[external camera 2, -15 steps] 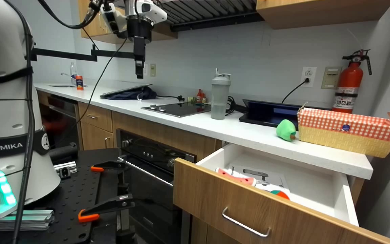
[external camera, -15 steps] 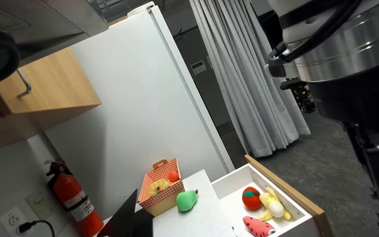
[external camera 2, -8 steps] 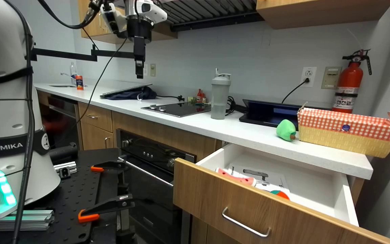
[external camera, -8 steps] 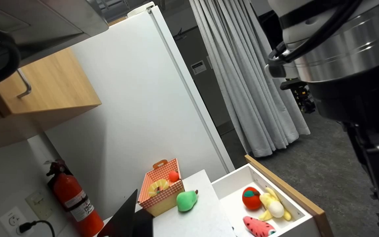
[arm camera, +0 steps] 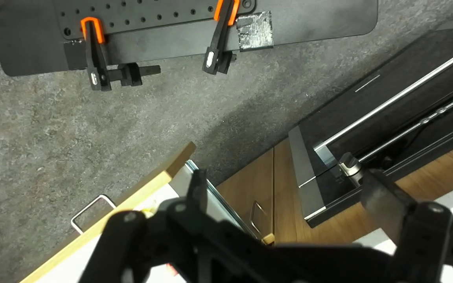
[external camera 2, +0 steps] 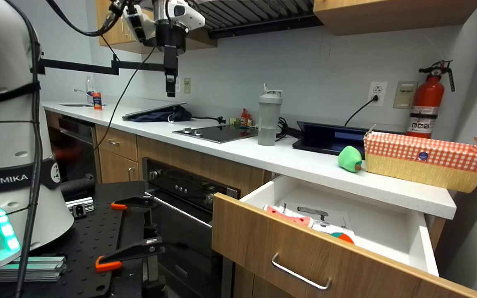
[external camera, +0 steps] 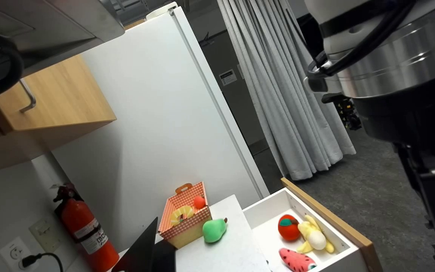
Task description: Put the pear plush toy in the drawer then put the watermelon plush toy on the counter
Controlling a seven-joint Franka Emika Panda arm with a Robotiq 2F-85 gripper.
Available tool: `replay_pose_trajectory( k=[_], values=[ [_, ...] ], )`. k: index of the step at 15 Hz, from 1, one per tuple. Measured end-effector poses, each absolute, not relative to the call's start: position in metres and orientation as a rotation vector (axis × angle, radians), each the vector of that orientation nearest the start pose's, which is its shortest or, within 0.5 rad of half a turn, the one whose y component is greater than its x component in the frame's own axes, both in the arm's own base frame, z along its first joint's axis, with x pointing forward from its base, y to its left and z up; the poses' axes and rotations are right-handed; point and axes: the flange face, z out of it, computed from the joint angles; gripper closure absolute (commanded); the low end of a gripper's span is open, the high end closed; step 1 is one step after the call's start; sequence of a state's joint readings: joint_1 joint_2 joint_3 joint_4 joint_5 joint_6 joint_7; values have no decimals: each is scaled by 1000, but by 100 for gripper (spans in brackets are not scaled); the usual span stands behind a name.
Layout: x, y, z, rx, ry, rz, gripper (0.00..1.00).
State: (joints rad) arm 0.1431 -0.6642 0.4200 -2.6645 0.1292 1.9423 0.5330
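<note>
The pear plush toy point(external camera: 214, 230): matte green fabric, rounded, dark stub stem, lying on the smooth white counter point(external camera 2: 288, 163) just beside the red-gingham and yellow woven-look basket point(external camera 2: 425, 165); can't tell if touching. The watermelon plush toy point(external camera: 296, 260): soft, pinkish-red, dark seed spots, inside the pulled-out drawer point(external camera 2: 367, 273), white interior, wood-grain front, bent metal handle point(external camera 2: 298, 275). Near it, red round toy point(external camera: 289, 227) and yellow-and-cream peeled-banana toy point(external camera: 313, 236). Black, hard-edged pincer point(arm camera: 288, 190): fingers spread wide, holding nothing; in an exterior view hangs mid-air, higher than both task toys, well apart.
</note>
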Motion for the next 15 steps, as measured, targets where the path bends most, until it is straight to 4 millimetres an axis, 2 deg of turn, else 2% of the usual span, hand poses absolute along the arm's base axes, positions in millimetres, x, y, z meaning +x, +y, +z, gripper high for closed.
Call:
replay_pose_trajectory(
  k=[4, 8, 15],
  values=[
    [292, 181, 412, -3308, 198, 39, 0],
    [305, 175, 406, -3321, 211, -11, 0],
    [339, 145, 383, -3341, 345, -36, 0]
  ],
)
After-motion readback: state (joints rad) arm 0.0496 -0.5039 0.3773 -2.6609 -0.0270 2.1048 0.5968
